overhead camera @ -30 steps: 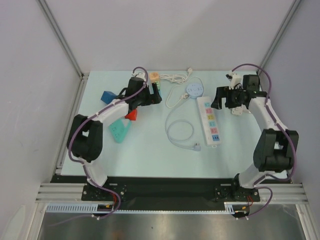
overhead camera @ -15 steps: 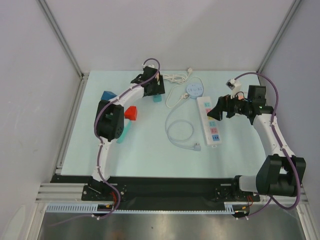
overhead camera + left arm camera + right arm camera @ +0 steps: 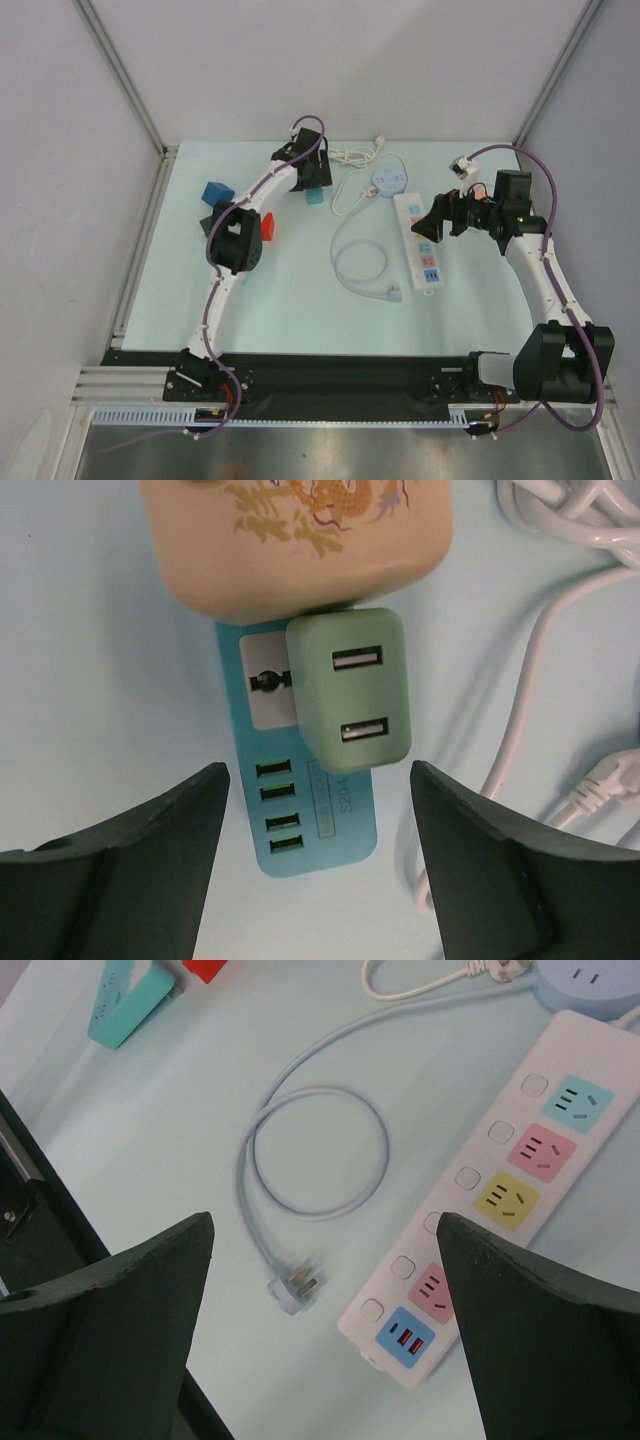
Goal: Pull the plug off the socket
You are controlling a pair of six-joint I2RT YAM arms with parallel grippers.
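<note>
In the left wrist view a small blue socket block (image 3: 310, 825) lies on the table. A pale green USB plug (image 3: 350, 702) sits in it, and a cream plug with a gold dragon print (image 3: 295, 540) sits at its far end. My left gripper (image 3: 318, 850) is open and empty, its jaws apart on either side of the block's near end. From above, the left gripper (image 3: 313, 182) hangs over this block (image 3: 315, 197) at the back. My right gripper (image 3: 430, 222) is open and empty over the white power strip (image 3: 420, 243).
A round blue socket (image 3: 387, 181) and white cables (image 3: 348, 156) lie beside the block. A grey cable loop (image 3: 360, 262) ends in a loose plug (image 3: 298, 1290). A blue cube (image 3: 216, 192) and a red block (image 3: 266, 226) lie to the left.
My left arm has come down at the back, over the small socket block. My right gripper has swung left over the white power strip.
</note>
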